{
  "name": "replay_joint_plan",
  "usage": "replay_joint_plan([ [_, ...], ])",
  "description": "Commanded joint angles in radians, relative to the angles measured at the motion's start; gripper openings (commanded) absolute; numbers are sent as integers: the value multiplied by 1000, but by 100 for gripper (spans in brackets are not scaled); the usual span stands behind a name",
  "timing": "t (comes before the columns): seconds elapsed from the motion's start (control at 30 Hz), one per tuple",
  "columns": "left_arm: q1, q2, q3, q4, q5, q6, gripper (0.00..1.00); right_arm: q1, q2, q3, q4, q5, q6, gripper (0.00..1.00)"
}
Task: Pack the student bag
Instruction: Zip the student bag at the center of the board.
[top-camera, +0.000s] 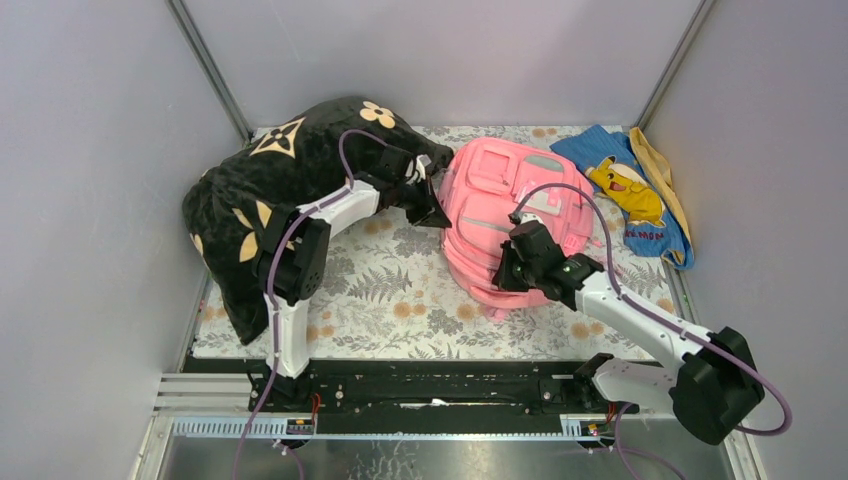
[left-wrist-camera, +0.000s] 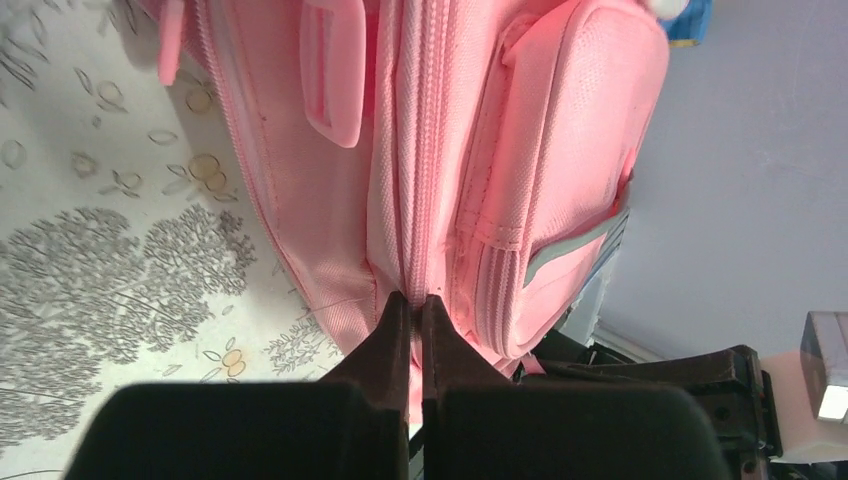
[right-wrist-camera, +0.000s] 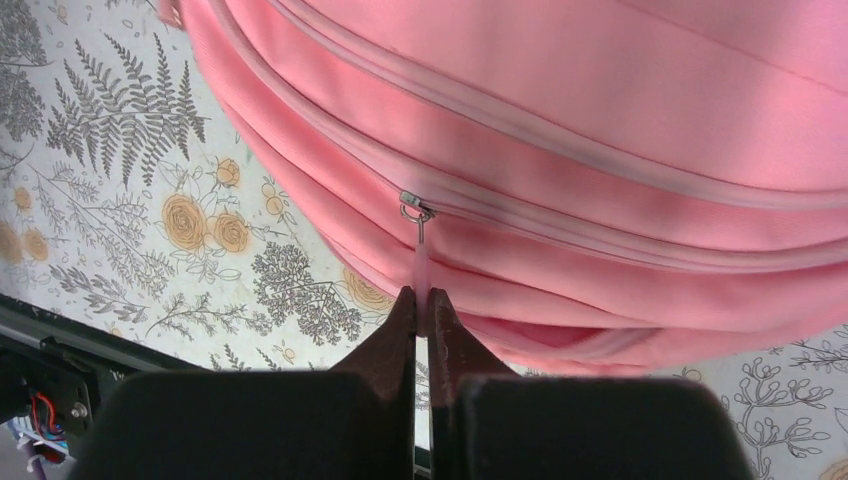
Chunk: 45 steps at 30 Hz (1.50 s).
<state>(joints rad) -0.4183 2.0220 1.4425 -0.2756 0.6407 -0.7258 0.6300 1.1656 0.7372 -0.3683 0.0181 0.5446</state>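
Note:
The pink student bag (top-camera: 500, 195) lies flat in the middle of the flowered table. At its left side my left gripper (top-camera: 432, 212) is shut, and the left wrist view shows its tips (left-wrist-camera: 418, 300) pinching the bag's zip seam (left-wrist-camera: 415, 150). On the bag's near edge my right gripper (top-camera: 510, 272) is shut too. In the right wrist view it (right-wrist-camera: 423, 296) clamps the pale pink zip pull (right-wrist-camera: 423, 262) hanging from a metal slider (right-wrist-camera: 414, 205). The zips in view look closed.
A big black pillow with tan flowers (top-camera: 290, 190) fills the left side, under my left arm. A blue cloth with a yellow cartoon figure (top-camera: 630, 190) lies at the back right. Grey walls close in on three sides. The black base rail (top-camera: 430, 385) runs along the near edge.

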Motion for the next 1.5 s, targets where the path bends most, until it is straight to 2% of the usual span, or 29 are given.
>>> replay_joint_plan([
  [0.0, 94, 43, 169, -4, -132, 76, 0, 9, -38, -35, -174, -2, 4, 0],
  [0.07, 92, 69, 240, -68, -152, 108, 0, 9, -23, -19, -156, -16, 17, 0],
  [0.1, 90, 71, 259, -96, -156, 119, 8, 9, -18, -9, -146, -17, 24, 0],
  [0.13, 83, 60, 265, -119, -165, 132, 23, 9, -14, 2, -136, -17, 30, 0],
  [0.23, 39, -64, 206, -165, -288, 172, 52, 9, 0, 36, -106, -17, 43, 0],
  [0.33, -25, -199, 101, -180, -380, 138, 60, 10, 25, 52, -70, -30, 51, 0],
  [0.4, -67, -268, 21, -180, -416, 75, 61, 9, 38, 48, -35, -64, 57, 0],
  [0.5, -143, -336, -118, -79, -398, -50, 61, 9, 56, 49, -6, -85, 60, 0],
  [0.73, -312, -301, -238, 53, -497, -232, 62, 10, 52, 71, -14, -80, 36, 0],
  [0.97, -332, -257, -314, 208, -555, -352, 50, 8, 34, 68, -23, -78, 29, 0],
  [1.07, -332, -259, -331, 241, -564, -376, 49, 8, 23, 68, -23, -82, 28, 0],
  [1.2, -333, -255, -327, 242, -562, -386, 50, 9, 3, 67, -15, -101, 26, 0],
  [1.47, -358, -214, -330, 216, -560, -421, 61, 9, -17, 69, 3, -107, 29, 0],
])
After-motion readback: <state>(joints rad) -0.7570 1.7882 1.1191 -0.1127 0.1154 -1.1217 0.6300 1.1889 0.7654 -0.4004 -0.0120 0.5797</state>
